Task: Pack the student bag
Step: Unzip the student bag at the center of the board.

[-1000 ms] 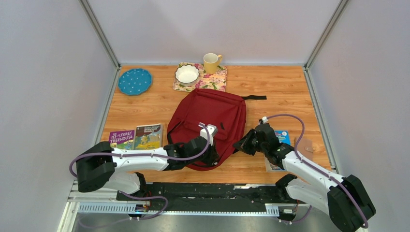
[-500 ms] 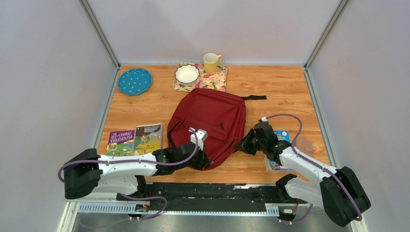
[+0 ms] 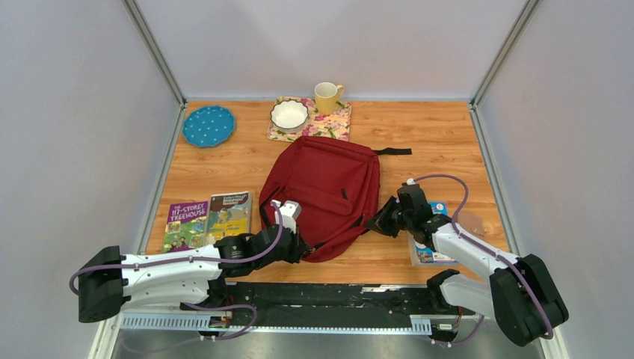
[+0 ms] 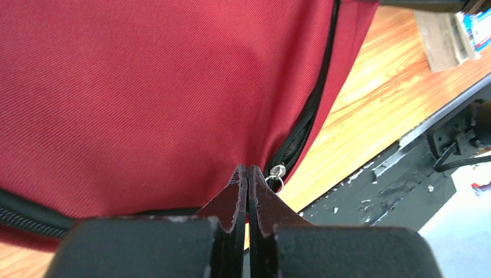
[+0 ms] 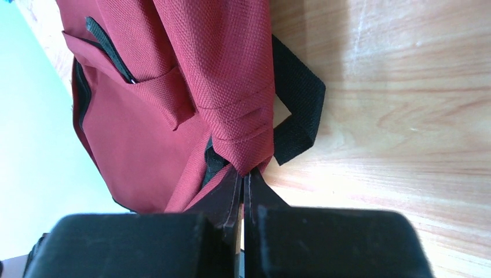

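Bag flat at middle of surface. Left claw shut at near edge, zipper ring just beside tips; hold unconfirmed. Right claw pinched shut on red side fabric. Judged soft, floppy, light; best gripped by zipper pull or strap.

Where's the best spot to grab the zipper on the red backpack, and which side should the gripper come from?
Pinch the small metal zipper pull, which hangs at the end of the black zipper track on the student bag, at its near edge. Come in low from the near side of the table: the pull sticks out clear of the fabric there, so fingers can probably close across it.
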Tool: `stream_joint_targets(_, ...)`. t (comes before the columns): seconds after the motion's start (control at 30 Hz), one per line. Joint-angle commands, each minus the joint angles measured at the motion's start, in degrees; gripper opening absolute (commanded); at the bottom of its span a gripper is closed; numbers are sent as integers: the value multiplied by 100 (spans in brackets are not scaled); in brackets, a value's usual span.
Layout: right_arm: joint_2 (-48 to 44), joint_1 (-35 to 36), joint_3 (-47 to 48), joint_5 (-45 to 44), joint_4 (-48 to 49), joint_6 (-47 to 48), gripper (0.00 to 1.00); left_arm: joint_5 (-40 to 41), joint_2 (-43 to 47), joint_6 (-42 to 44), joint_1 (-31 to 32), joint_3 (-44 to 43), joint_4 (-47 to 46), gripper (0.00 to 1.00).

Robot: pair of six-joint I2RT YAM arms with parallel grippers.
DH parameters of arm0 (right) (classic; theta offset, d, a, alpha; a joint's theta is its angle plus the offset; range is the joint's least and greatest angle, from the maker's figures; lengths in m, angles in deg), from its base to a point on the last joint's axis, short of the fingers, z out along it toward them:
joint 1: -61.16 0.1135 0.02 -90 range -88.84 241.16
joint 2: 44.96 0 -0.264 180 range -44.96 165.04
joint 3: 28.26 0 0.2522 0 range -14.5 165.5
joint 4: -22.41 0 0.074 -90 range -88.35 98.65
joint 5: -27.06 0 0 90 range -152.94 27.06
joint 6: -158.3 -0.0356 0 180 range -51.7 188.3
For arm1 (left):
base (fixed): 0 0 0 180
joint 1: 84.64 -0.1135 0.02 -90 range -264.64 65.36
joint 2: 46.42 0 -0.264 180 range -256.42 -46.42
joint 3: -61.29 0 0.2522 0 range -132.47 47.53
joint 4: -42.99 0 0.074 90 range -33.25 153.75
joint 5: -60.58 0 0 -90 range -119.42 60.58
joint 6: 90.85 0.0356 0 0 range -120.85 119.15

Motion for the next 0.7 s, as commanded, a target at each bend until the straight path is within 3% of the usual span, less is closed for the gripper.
stream_joint_targets(0.0, 72, -297, 439, -141, 412, 347, 0, 112, 78, 38, 35, 2, 539, 0)
stream_joint_targets(0.07, 107, -315, 527, 173, 438, 487, 3, 41, 43, 55, 35, -15, 399, 0)
stream_joint_targets(0.1, 142, -315, 606, 306, 368, 679, 10, -20, -9, 47, 35, -33, 337, 0)
stream_joint_targets(0.13, 134, -324, 737, 438, 246, 751, 25, -64, -44, 55, 35, -51, 137, 0)
stream_joint_targets(0.17, 90, -315, 782, 692, 1, 856, 51, -91, -88, 73, 26, -120, 22, 0)
stream_joint_targets(0.27, -505, -315, 660, 581, -832, 928, 74, -231, -351, 187, 35, -418, -295, 0)
stream_joint_targets(0.43, -2348, -271, 134, 535, -1689, 403, 85, -723, -1081, 407, 35, -973, -708, 0)
stream_joint_targets(0.67, -3074, 491, -465, 589, -1830, -1170, 86, -1251, -1855, 504, 53, -1588, -937, 0)
